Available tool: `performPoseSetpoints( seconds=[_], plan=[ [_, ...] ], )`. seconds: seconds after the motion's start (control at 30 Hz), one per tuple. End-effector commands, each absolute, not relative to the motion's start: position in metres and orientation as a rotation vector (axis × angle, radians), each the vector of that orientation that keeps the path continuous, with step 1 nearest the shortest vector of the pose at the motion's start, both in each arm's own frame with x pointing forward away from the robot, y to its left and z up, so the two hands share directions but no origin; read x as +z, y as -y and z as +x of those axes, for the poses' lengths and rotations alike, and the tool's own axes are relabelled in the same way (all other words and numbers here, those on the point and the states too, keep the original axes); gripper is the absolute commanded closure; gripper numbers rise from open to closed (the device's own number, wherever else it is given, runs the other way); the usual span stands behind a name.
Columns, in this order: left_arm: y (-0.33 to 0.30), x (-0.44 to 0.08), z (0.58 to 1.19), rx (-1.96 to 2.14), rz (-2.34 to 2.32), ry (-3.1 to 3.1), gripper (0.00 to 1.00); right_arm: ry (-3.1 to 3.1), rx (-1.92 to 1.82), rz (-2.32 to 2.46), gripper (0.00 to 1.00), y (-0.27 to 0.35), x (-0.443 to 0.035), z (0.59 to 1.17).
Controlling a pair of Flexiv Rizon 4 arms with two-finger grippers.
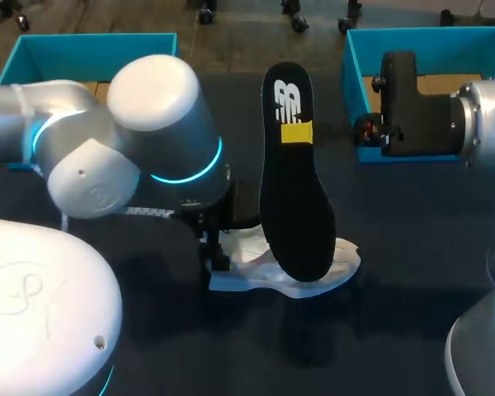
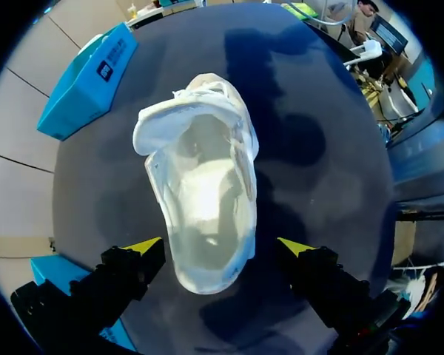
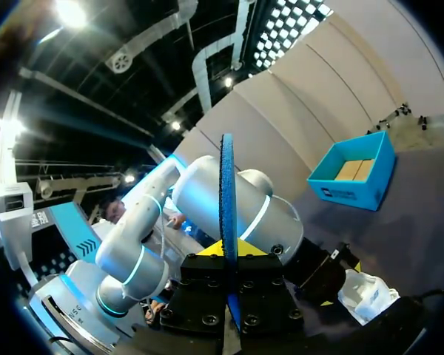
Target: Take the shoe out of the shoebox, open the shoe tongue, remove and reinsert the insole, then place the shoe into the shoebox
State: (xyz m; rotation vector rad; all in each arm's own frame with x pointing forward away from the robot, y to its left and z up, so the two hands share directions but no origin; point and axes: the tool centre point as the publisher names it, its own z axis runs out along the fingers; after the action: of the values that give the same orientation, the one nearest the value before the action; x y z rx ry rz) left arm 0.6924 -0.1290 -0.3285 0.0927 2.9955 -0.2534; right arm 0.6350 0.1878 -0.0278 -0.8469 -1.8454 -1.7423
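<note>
Left gripper (image 2: pixel 220 245): your jaws are released, spread to either side of the near end of the white shoe (image 2: pixel 200 185), and neither finger clearly touches it.
Right gripper (image 3: pixel 228 250): your jaws grasp the black insole (image 3: pixel 227 185), which stands upright and edge-on between them.
Shoe: it lies on the table (image 2: pixel 325 163) under your left jaws, opening upward.

Dim overall; overhead light casts soft shadows on the table (image 1: pixel 396 247); shoe (image 2: pixel 203 207) perhaps overexposed.

Shoe (image 2: pixel 200 185) between spread left tool (image 2: pixel 220 246) fingers (image 2: pixel 143 248), gaps both sides; insole (image 1: pixel 295 198) aloft nearby.
</note>
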Motion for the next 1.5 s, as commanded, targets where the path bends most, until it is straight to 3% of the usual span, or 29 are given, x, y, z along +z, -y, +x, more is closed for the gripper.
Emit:
performPoseSetpoints(
  seconds=[0.03,0.87,1.5],
  plan=[
    [0.138,-0.332,0.698,-0.192,0.071,-3.008,0.0,1.846,-1.742,-0.851,1.0,-0.189,-0.029,0.634],
    [0.154,-0.324,0.738,-0.236,-0.041,-3.023,0.0,1.846,-1.742,-0.851,1.0,-0.189,-0.029,0.634],
    [0.184,-0.36,0.75,-0.233,-0.122,-3.022,0.0,1.846,-1.742,-0.851,1.0,-0.189,-0.029,0.634]
  ],
)
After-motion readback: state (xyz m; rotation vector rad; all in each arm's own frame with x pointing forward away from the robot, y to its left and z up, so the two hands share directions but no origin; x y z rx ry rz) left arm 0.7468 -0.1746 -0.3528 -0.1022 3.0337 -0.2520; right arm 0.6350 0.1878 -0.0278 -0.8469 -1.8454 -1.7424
